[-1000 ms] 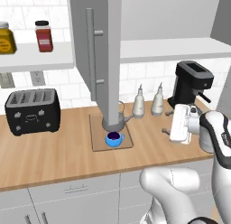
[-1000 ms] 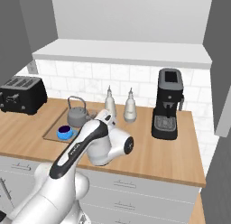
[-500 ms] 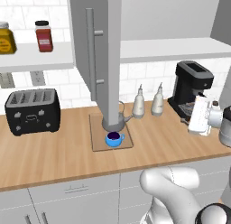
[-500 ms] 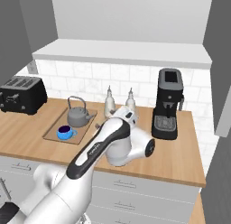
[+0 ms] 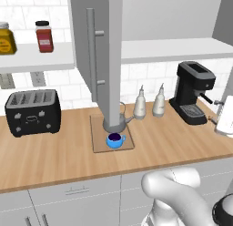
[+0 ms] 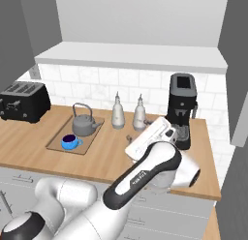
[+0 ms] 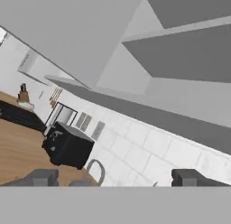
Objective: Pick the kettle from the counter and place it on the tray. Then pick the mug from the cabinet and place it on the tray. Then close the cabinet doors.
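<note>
Squat round grey metal kettle (image 6: 84,124) with thin arched wire handle sits on the flat light-brown wooden tray (image 6: 57,141), centre-left of the right base view. Small bright blue mug (image 6: 70,142) with dark inside is on the same tray, just in front of the kettle, apart from it. Tray lies on the long wood-grain counter (image 6: 29,146).

Left base view: tall grey cabinet door (image 5: 108,56) with vertical bar handle (image 5: 92,55) stands open, upper centre, hiding most of the kettle (image 5: 119,121); mug (image 5: 115,140) below it on the tray (image 5: 98,143).

Gripper (image 6: 177,134), jaws spread wide and empty, is right of centre in the right base view, next to the black coffee machine (image 6: 182,109), well apart from kettle and mug, past two whitish slim-necked bottles (image 6: 117,112). In the hand view the fingertips (image 7: 44,177) stand far apart with nothing between.
</note>
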### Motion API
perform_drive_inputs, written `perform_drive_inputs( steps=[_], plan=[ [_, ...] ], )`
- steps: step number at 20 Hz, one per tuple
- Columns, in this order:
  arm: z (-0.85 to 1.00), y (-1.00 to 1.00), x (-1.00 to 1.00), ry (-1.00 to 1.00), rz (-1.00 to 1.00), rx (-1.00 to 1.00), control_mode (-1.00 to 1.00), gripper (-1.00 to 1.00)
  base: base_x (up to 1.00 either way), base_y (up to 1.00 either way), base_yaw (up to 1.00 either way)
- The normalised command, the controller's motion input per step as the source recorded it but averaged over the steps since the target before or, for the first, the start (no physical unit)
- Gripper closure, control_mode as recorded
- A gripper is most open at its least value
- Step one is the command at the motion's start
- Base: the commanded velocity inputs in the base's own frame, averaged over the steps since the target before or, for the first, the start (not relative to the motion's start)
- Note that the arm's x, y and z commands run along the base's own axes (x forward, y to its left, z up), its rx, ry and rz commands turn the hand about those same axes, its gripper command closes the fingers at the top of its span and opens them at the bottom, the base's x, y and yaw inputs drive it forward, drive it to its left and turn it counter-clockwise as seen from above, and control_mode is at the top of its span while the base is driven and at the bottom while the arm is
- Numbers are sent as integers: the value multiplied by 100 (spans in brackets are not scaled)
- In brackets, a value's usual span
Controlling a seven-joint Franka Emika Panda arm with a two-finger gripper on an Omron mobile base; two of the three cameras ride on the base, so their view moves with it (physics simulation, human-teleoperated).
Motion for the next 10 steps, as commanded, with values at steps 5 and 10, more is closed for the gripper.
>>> perform_drive_inputs(
  steps=[5, 10],
  plan=[
    [30, -54, -11, -30, -8, 11, -100, -100, 0, 0, 0],
    [35, -70, -2, -9, -15, 5, -100, -100, 0, 0, 0]
  ],
)
